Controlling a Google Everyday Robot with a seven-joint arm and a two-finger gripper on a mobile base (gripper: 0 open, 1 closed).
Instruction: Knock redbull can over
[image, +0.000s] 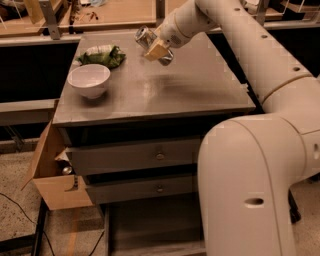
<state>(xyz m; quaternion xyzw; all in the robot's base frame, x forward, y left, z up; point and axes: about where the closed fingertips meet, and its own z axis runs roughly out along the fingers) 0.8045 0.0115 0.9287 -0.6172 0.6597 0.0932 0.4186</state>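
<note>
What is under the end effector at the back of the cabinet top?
The redbull can, tilted, with its shiny top toward the upper left. The end effector covers the can's middle, and the can is held clear of the cabinet top.
</note>
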